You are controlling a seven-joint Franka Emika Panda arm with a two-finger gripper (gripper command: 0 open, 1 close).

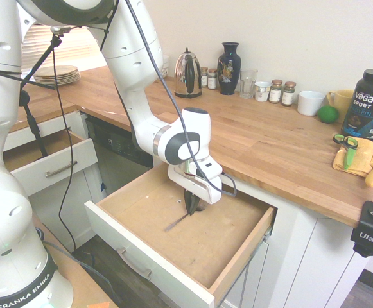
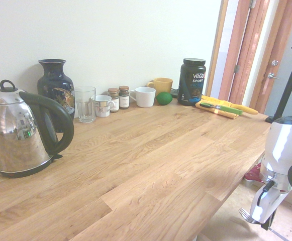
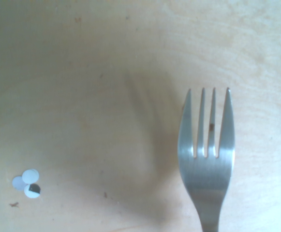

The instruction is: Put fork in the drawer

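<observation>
The end effector is reaching down into the open drawer, its fingers closing on the fork near its neck. The fork is slanting, its low end touching or just above the bare board bottom. In the wrist view the fork's four tines are hanging over the board beside three small round stickers. Behind, the worktop is carrying a kettle and a dark vase.
</observation>
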